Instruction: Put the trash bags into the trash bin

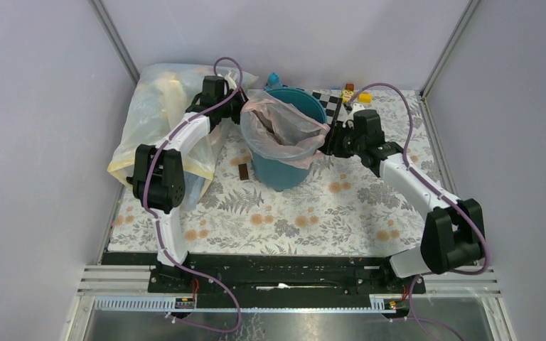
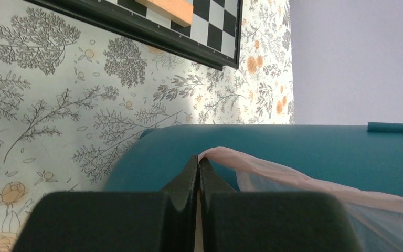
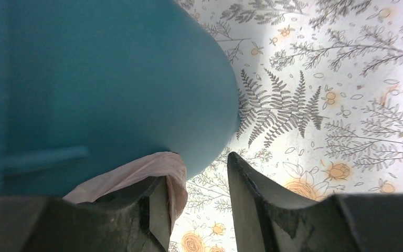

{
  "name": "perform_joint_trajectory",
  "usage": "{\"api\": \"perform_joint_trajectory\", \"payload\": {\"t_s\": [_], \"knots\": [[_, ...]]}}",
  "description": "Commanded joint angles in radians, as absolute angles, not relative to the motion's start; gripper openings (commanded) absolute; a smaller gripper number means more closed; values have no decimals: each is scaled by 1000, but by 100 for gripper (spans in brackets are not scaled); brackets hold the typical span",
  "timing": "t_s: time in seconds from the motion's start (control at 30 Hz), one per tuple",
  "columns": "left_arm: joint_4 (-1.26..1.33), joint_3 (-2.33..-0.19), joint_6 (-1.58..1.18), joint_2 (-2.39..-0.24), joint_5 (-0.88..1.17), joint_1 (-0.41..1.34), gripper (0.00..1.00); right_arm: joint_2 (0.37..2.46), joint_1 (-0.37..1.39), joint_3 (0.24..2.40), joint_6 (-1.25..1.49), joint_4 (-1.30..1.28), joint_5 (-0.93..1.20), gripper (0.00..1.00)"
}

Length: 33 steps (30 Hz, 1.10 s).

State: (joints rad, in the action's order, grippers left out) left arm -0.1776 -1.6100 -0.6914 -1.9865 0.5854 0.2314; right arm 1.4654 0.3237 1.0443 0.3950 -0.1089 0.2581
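Observation:
The teal-blue trash bin (image 1: 284, 165) stands upright at the middle back of the table, with a thin pink trash bag (image 1: 284, 124) draped inside it and over its rim. My left gripper (image 1: 240, 106) is at the bin's left rim, shut on the pink bag's edge (image 2: 252, 165) against the bin wall (image 2: 320, 152). My right gripper (image 1: 329, 141) is at the bin's right rim with its jaws apart; the bag's edge (image 3: 136, 173) lies over its left finger, beside the bin (image 3: 99, 84).
A large clear-yellow plastic bag (image 1: 153, 121) lies at the back left under my left arm. A checkerboard (image 1: 327, 103) with small coloured toys (image 1: 362, 96) sits behind the bin. A small dark block (image 1: 243, 172) lies left of the bin's base. Walls enclose the table.

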Motion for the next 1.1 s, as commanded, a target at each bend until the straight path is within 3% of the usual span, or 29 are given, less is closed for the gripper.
{"api": "perform_joint_trajectory", "payload": {"t_s": [0.0, 0.07, 0.17, 0.37, 0.5, 0.6, 0.77, 0.93, 1.07], "knots": [[-245, -1632, -643, -1986, 582, 296, 0, 1384, 357, 1084, 359, -58, 305, 47], [-251, -1623, -637, -1991, 569, 296, 0, 1383, 357, 1099, 356, -86, 300, 52], [-252, -1608, -625, -1990, 556, 296, 0, 1351, 357, 1107, 342, -118, 243, 68], [-238, -1623, -622, -1980, 571, 291, 0, 1279, 357, 1139, 310, -202, 97, 69], [-242, -1640, -640, -1952, 538, 272, 4, 1173, 357, 1103, 314, -184, 31, 84], [-242, -1641, -655, -1921, 497, 255, 4, 1112, 357, 1105, 279, -187, 7, 88], [-254, -1633, -650, -1878, 460, 240, 4, 1082, 357, 1151, 216, -193, 27, 87], [-253, -1610, -644, -1844, 439, 238, 3, 1181, 358, 1298, 196, -205, 269, 69], [-252, -1609, -651, -1823, 426, 238, 3, 1321, 382, 1440, 190, -247, 349, 65]]}}
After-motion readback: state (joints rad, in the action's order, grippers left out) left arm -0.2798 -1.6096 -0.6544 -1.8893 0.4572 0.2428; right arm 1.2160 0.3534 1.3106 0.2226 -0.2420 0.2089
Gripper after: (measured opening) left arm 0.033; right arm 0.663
